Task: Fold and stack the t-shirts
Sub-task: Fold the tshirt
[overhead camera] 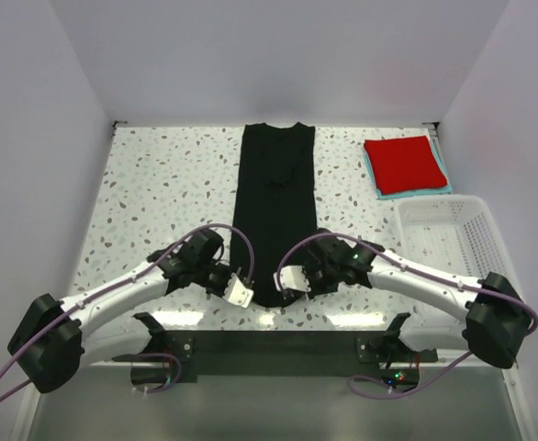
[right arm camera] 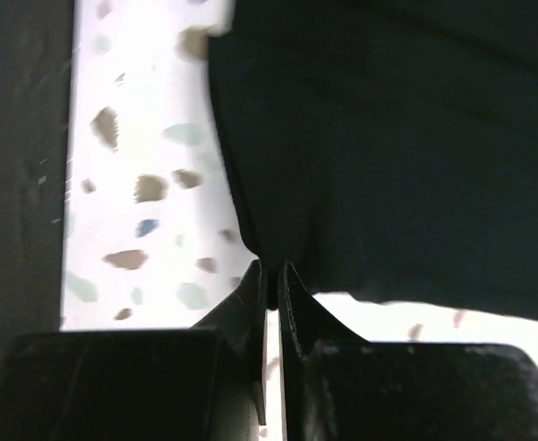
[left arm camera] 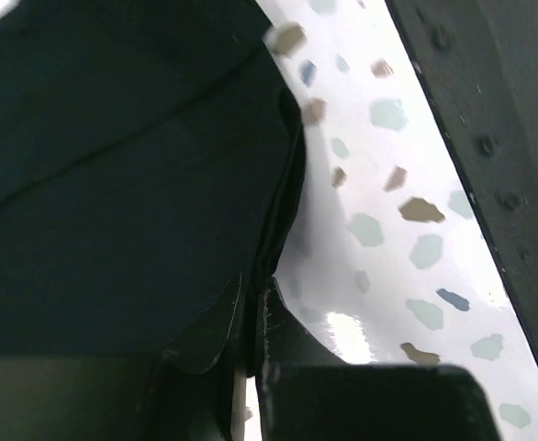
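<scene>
The left gripper (left arm camera: 256,308) has its two dark fingers pressed together on the near left corner of the black t-shirt (overhead camera: 278,197), a plain shirt of soft cloth. In the left wrist view a folded edge of that cloth runs down the frame and disappears between the fingertips. The right gripper (right arm camera: 271,276) is likewise clamped on the near right corner, where the hem narrows to a point in the slit between its fingers.

The shirt lies flat on the white speckled tabletop (overhead camera: 159,184) as a long narrow strip with its sides folded in. It runs from the lower middle of the overhead view up to the top centre, neckline at the far end.

Only the overhead view shows the rest. In the upper right a bright red t-shirt (overhead camera: 400,163), folded square, sits on a folded teal t-shirt (overhead camera: 412,194), whose edge shows along its left and lower sides. Just below them, at the right edge, stands a white plastic mesh basket (overhead camera: 439,204). The wrist views show only black cloth, speckled surface and the dark beam along the table's edge, but they show the pinch itself, which the gripper bodies hide from above.
</scene>
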Tool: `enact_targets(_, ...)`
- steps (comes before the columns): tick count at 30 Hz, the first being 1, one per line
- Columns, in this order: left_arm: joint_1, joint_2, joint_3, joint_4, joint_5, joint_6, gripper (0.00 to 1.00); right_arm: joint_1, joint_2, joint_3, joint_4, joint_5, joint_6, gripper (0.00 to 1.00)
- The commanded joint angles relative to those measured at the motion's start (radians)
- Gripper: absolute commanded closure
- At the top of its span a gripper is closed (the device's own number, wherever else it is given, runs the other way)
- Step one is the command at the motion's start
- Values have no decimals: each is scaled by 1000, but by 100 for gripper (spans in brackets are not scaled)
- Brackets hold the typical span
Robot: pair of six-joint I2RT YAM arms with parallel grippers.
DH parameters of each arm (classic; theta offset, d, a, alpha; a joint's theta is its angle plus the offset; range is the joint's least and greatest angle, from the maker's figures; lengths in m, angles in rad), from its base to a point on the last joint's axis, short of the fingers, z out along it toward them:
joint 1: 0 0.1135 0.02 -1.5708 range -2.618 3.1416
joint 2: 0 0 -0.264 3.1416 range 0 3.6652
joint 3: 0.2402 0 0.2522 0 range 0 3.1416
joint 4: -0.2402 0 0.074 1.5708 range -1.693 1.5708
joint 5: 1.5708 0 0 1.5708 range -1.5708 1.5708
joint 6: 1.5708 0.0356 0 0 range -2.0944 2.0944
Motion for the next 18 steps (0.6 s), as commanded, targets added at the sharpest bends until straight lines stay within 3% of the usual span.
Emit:
enact_targets(1, 44, -7, 115, -58, 78, -70, 100, -49, -29, 128, -25, -44, 37, 100)
enact_targets(8, 213, 126, 290, -48, 129, -78, 100, -207, 14, 216, 1, -79, -52, 100)
enact_targets(18, 331, 393, 527, 89, 132, -84, 100, -396, 276, 458, 93, -125, -151, 100)
